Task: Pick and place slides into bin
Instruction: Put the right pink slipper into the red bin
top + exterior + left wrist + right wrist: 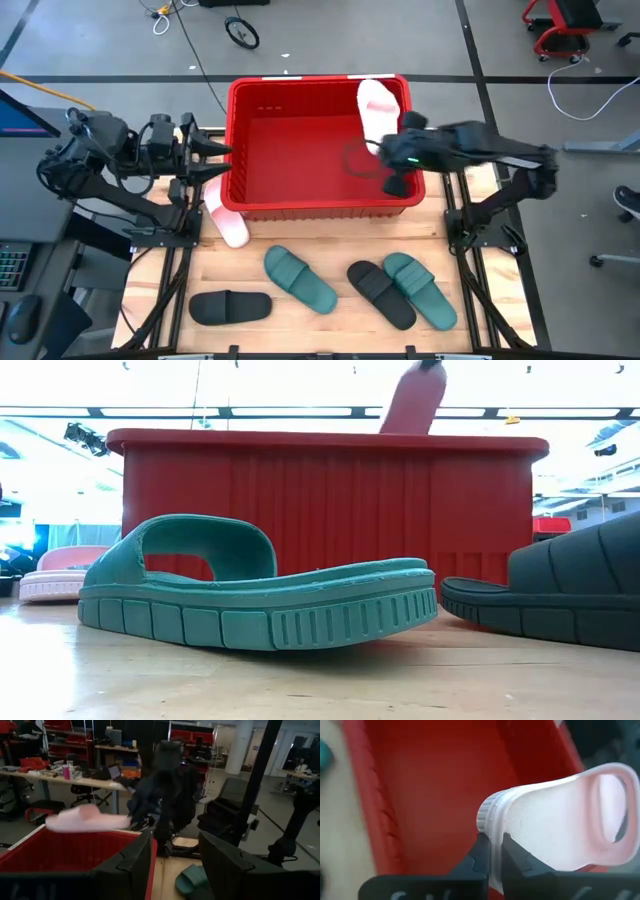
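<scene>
1. While the right hand [491, 851] pinches one pale pink slide [378, 112] over the red bin's [243, 110] far right corner, we see it gripped at the sole's edge.
2. We find the left hand [175, 865] part open and holding nothing, at the bin's left wall.
3. We count a second pink slide [228, 222] at the bin's near left corner, with two teal slides [300, 279] and two black slides [231, 307] along the bench's near edge.

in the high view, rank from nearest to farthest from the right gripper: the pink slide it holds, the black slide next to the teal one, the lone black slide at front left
1. Pink slide, pinched in the right gripper over the bin.
2. Paired black slide, on the table in front of the bin, right of centre.
3. Lone black slide, front left, clearly farthest.
</scene>
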You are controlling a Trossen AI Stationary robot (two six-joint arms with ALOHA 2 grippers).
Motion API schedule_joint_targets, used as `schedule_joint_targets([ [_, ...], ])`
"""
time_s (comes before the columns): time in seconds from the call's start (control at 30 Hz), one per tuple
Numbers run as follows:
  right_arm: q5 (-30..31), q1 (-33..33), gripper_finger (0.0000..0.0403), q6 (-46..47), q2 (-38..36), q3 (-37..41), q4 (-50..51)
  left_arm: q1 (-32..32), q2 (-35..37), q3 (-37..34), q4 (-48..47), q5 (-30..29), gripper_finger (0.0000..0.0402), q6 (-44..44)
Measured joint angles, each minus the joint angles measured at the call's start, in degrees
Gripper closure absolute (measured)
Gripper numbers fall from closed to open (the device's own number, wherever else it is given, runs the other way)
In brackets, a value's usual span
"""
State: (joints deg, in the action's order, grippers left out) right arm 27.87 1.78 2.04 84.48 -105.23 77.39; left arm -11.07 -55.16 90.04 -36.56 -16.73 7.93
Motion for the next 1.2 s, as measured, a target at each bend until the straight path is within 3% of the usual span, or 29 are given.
schedule_joint_targets([
  [0.23, -3.3, 8.0, 0.0382, -4.9, 12.4, 0.0, 0.4, 0.0, -1.3, 0.0, -0.1, 0.0, 0.0230, 2.3],
  [0.37, -8.2, 12.8, 0.0382, -3.5, 18.6, 0.1, 1.0, 0.0, -1.9, 0.0, -0.2, 0.0, 0.0230, 4.4],
  [0.47, -8.6, 15.4, 0.0382, -3.8, 22.2, 1.6, 0.8, 0.0, -1.9, 0.0, -0.4, 0.0, 0.0230, 5.8],
  [0.67, -8.3, 18.7, 0.0383, -8.5, 25.9, 8.2, 0.0, 0.0, -1.8, 0.0, -0.6, 0.0, 0.0230, 6.4],
  [0.8, -5.7, 19.4, 0.0381, -11.1, 25.5, 14.9, -6.6, 0.0, -1.8, 0.0, -1.0, 0.0, 0.0230, 6.4],
  [1.03, -5.7, 20.8, 0.0310, -12.8, 24.6, 24.2, -21.7, 0.0, -1.8, 0.0, -2.0, 0.0, 0.0230, 6.4],
  [1.2, -6.2, 22.4, 0.0256, -11.5, 24.6, 26.4, -23.6, 0.0, -1.8, 0.0, -2.0, 0.0, 0.0230, 6.5],
])
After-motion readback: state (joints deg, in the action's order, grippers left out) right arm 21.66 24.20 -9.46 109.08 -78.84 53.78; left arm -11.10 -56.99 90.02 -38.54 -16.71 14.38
